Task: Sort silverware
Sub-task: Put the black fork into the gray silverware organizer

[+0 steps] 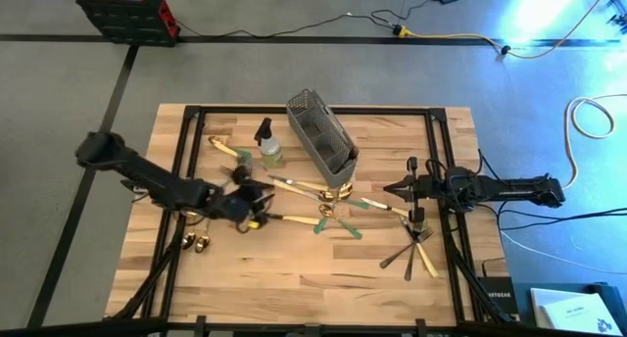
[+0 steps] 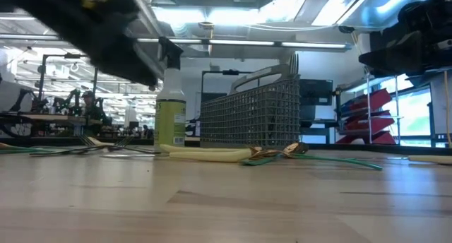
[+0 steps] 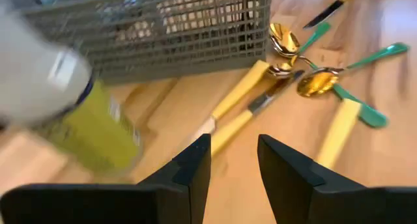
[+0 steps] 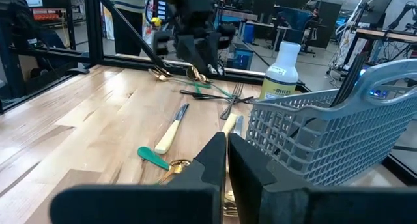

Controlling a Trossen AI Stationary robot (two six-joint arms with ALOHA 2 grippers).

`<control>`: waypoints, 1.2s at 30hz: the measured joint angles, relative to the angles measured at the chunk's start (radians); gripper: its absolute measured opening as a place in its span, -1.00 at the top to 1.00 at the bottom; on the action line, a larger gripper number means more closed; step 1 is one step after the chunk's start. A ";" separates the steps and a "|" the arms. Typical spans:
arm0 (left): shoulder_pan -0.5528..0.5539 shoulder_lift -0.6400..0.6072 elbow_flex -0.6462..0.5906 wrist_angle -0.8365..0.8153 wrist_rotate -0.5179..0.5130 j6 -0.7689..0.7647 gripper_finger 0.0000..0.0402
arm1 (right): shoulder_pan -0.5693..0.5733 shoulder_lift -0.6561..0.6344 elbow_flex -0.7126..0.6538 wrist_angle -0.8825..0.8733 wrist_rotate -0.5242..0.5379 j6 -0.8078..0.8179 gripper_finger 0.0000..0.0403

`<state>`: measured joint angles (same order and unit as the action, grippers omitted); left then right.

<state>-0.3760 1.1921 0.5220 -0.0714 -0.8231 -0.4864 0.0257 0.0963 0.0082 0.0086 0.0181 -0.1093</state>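
Note:
The silverware lies scattered on the wooden table (image 1: 294, 288). Cream-handled knives (image 3: 240, 97) and gold spoons with green handles (image 3: 316, 83) lie flat in a cluster (image 1: 323, 195) near the grey mesh caddy (image 1: 321, 136). Dark forks (image 1: 416, 247) lie at the right, and gold pieces (image 1: 196, 242) at the left. My left gripper (image 3: 233, 162) hovers open over the table just left of the cluster, beside the spray bottle (image 1: 267, 146), with nothing between its fingers. My right gripper (image 4: 226, 159) is shut and empty, raised at the table's right side (image 1: 402, 190).
The spray bottle (image 3: 85, 120) stands upright close to my left gripper, and the caddy (image 3: 150, 28) stands behind it. A black frame (image 1: 191, 112) runs around the table's edges. Bare wood lies toward the near edge (image 1: 313, 298).

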 joint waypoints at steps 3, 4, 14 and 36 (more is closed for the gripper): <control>-0.058 -0.064 -0.060 -0.103 -0.083 -0.198 0.45 | 0.000 0.000 0.000 0.000 0.000 0.004 1.00; -0.073 -0.077 -0.077 -0.138 -0.103 -0.263 0.45 | 0.000 0.000 0.000 0.000 0.000 0.006 1.00; -0.102 -0.086 -0.191 -0.242 -0.122 -0.585 0.45 | 0.000 0.000 0.000 0.001 0.010 0.008 1.00; -0.061 -0.081 -0.248 -0.291 -0.027 -0.738 0.45 | 0.000 0.000 0.000 0.002 0.014 0.007 1.00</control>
<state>-0.4375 1.1109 0.2741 -0.3628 -0.8506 -1.2248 0.0257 0.0963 0.0082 0.0105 0.0319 -0.1020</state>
